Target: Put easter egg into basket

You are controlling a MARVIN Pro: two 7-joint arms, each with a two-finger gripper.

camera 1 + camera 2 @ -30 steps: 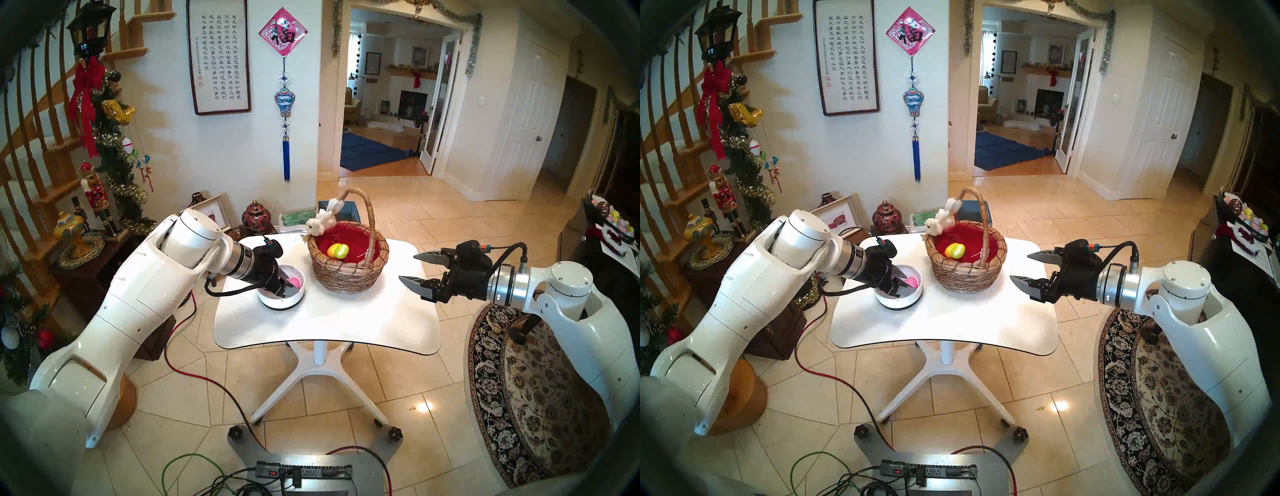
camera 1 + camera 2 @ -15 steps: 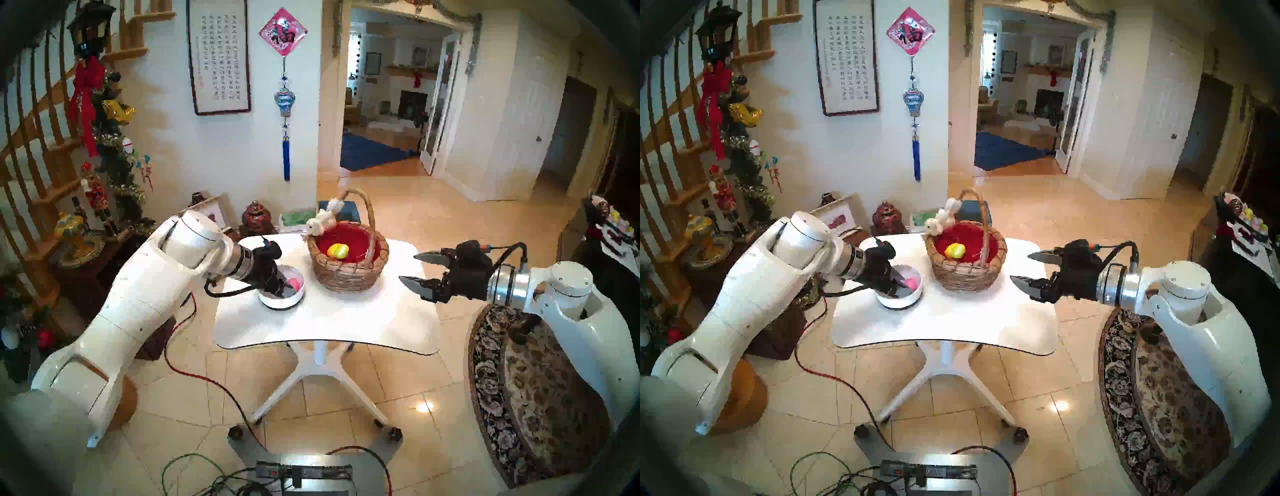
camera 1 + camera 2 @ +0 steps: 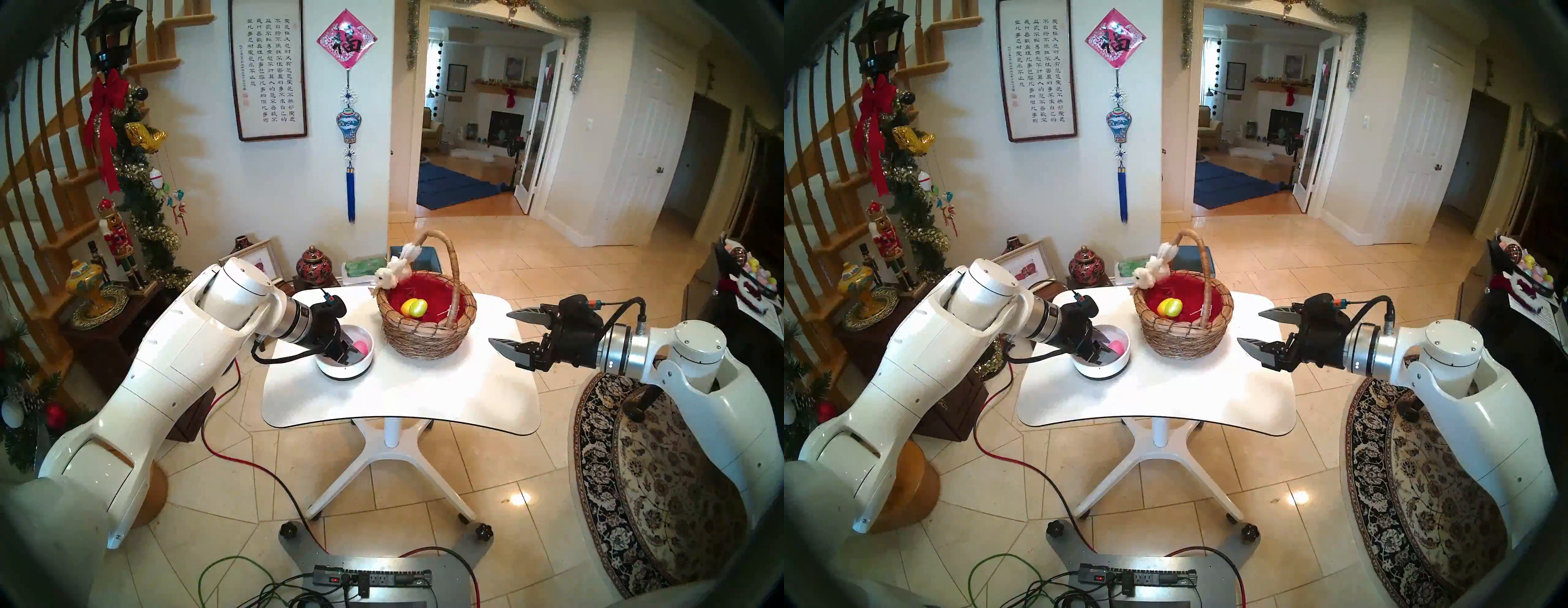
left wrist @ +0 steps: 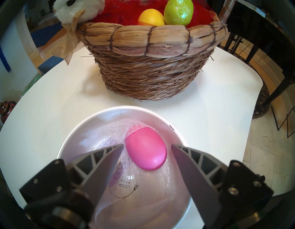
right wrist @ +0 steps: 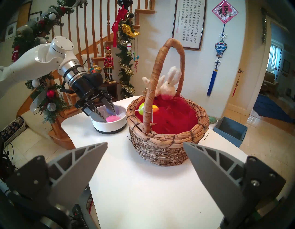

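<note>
We've got the left gripper [image 4: 147, 149] spread either side of the pink egg [image 4: 146, 152] in the white bowl [image 4: 76, 132] w/o pinching yet (basket [image 4: 151, 67] just beyond), right gripper [image 5: 145, 153] spread, idle.

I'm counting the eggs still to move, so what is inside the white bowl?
The white bowl holds one pink egg lying on thin netting, between the open left gripper fingers. The fingers hide part of the bowl's floor.
</note>
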